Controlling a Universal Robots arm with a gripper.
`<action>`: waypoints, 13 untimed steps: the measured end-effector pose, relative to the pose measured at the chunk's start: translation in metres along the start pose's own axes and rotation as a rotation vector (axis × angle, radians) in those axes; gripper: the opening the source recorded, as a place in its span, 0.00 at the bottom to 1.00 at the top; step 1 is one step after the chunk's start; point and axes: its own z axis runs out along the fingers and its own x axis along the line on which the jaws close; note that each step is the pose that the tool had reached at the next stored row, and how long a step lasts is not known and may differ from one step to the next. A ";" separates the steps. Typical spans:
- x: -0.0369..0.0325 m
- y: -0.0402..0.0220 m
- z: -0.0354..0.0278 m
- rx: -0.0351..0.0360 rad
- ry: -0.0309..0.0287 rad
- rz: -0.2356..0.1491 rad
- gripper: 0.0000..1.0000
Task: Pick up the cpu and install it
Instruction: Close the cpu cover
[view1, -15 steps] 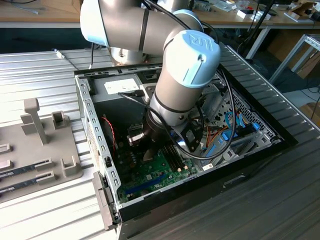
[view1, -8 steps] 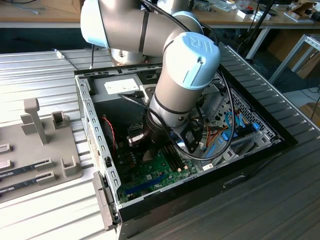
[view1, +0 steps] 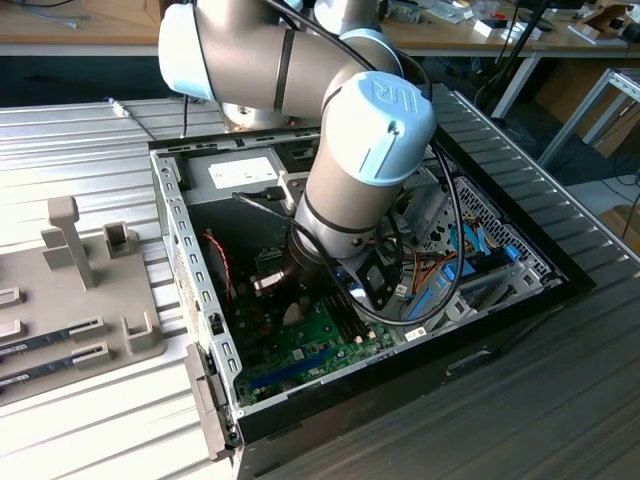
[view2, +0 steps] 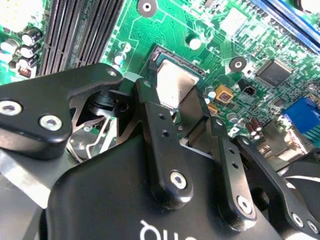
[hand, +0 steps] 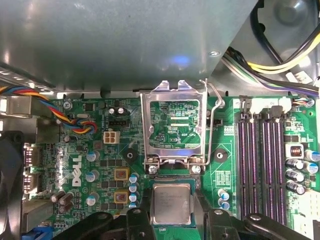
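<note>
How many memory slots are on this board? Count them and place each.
4 memory slots: one, one, one, one, side by side, apart from the cpu. None looks hidden.

Cpu (hand: 171, 202) in the motherboard (hand: 100, 165) socket, between the end effector (hand: 172, 220) fingers, inside the case (view1: 190, 300).

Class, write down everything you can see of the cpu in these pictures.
The cpu is a small flat square chip with a dull silver-grey metal lid and a thin green rim. It lies level over the socket on the green motherboard, just below the raised metal socket frame. The black fingers of the gripper flank two opposite edges; whether they press on it cannot be told. In both wrist views its lid looks clean and undamaged.
</note>
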 end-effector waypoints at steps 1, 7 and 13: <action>0.0000 -0.0007 0.0001 0.0002 0.0000 0.000 0.45; -0.0008 -0.0027 0.0008 0.0001 0.0001 -0.004 0.45; -0.0009 -0.0023 0.0008 0.0003 0.0002 -0.004 0.41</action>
